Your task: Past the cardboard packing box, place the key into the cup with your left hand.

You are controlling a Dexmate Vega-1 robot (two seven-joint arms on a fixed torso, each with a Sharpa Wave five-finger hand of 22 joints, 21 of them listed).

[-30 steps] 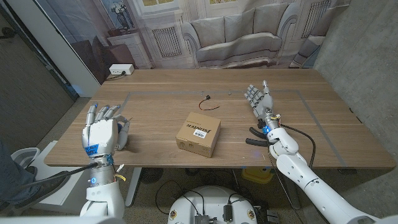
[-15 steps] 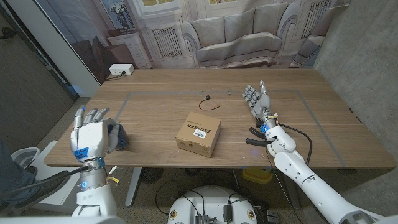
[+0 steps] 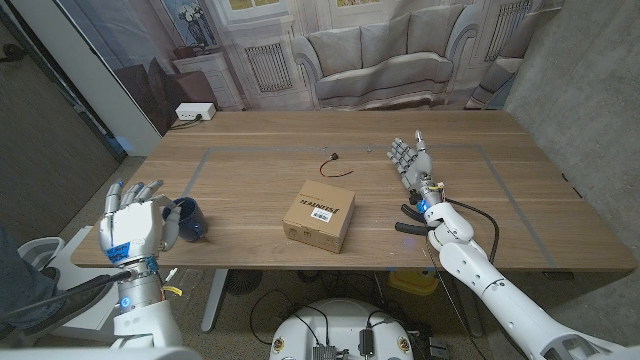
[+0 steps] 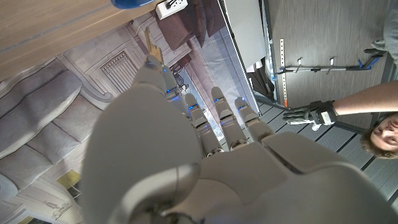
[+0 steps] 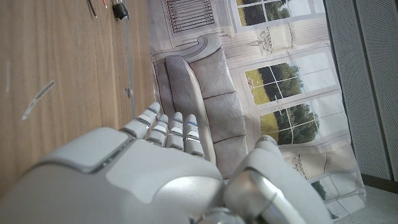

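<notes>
- Head view puts the left hand (image 3: pixel 133 229) at the table's (image 3: pixel 250 140) near left corner, raised with its back to the camera and its fingers spread apart; it grips nothing.
- Just beside that hand, toward the table's middle, stands a dark blue cup (image 3: pixel 188 218), upright with its opening facing up. Whether the fingers touch the cup is not clear.
- A cardboard packing box (image 3: pixel 320 220) sits near the middle of the table, closer to the front edge, with a white label on its top face.
- Beyond the box lies a small dark object with a thin red-brown cord (image 3: pixel 330 162), possibly the key; it is too small to say for certain. It rests on the bare wood, well apart from the cup.
- On the right side, the right hand (image 3: pixel 413 158) stands with its fingers straightened and slightly parted, holding nothing.
- Right wrist view shows the same right hand (image 5: pixel 155 168) from behind, fingers extended over the wood.
- Left wrist view shows the left hand (image 4: pixel 193 149) with fingers extended, and a person's gloved hand (image 4: pixel 314 114) at the picture's edge, away from the table.
</notes>
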